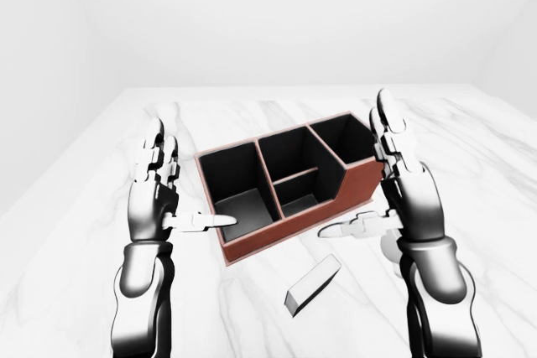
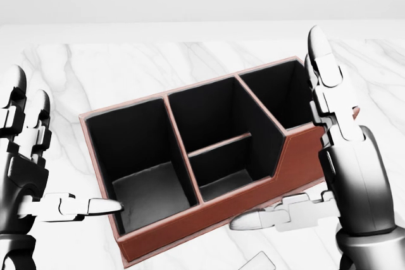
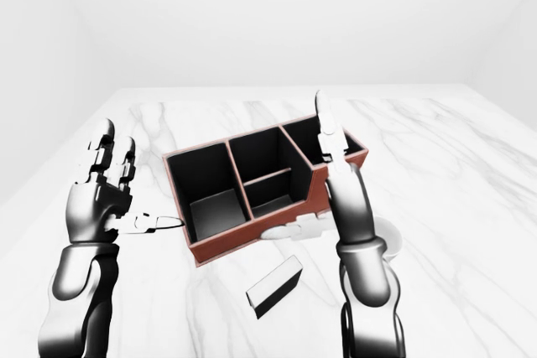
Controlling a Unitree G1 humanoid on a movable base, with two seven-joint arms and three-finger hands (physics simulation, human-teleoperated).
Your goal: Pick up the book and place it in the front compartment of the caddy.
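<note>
We see a red-brown caddy (image 2: pixel 297 156) with black lining sitting at an angle on a white marble bench (image 1: pixel 252 316). It has a large compartment at its left end, a middle section split by a low divider into a near and a far cell, and another compartment at its right end. All of them look empty.

The book (image 1: pixel 312 284) lies flat on the bench just near of the caddy, toward the right, apart from it and untouched. In the right-eye view it shows a pale cover and a dark edge. In the head view only a corner of it peeks in at the bottom edge.

Our left hand (image 1: pixel 153 203) is raised to the left of the caddy, fingers (image 1: pixel 158 147) released and pointing up, thumb pointing right toward the caddy's near left corner. It grasps nothing.

Our right hand (image 1: pixel 411 199) is raised at the caddy's right end, fingers likewise released and upright, thumb pointing left above the bench between caddy and book. It holds nothing either.

A pale round thing (image 3: pixel 388 236) lies on the bench behind the right wrist, mostly hidden.
</note>
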